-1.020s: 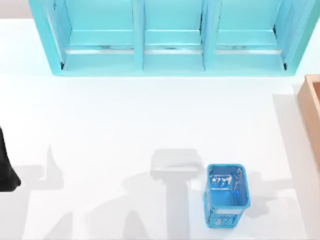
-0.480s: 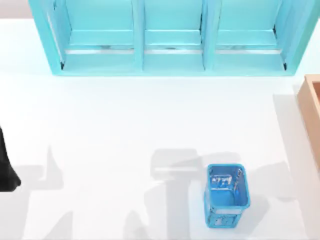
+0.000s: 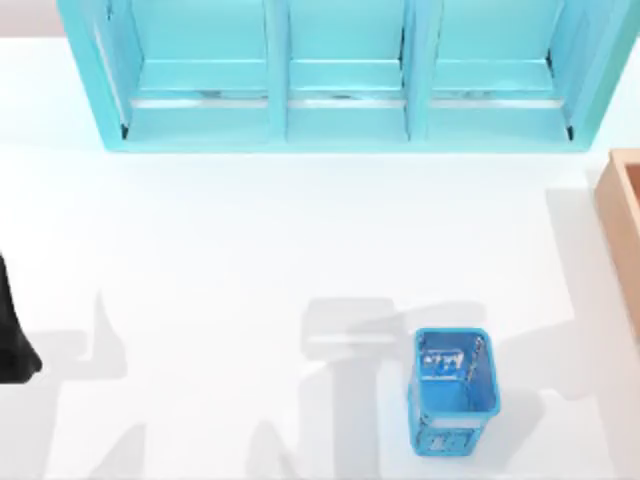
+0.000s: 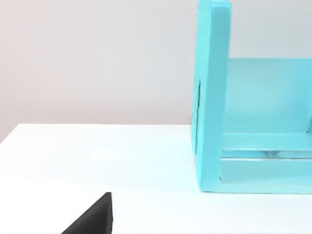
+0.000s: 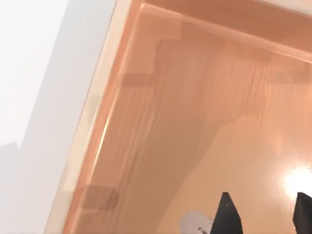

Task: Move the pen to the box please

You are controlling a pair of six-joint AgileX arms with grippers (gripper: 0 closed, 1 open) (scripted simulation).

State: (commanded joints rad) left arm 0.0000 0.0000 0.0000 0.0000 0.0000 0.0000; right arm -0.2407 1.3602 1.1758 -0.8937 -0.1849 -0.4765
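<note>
Pen (image 5: 196,222) lay on the floor of the box (image 5: 161,122), at the table's right edge. Right gripper (image 5: 265,214) hovered just above, fingers apart, holding nothing. Delivery looked done; next called for lifting clear. Left arm parked far left.

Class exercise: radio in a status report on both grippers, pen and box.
Right gripper open over box. Pen lying inside box. Left gripper parked, table's left edge.

The pen (image 5: 196,222), its grey-silver barrel bearing black print, lies inside the tan-orange box (image 5: 161,112), on its wood-grained floor near one thick wall.
</note>
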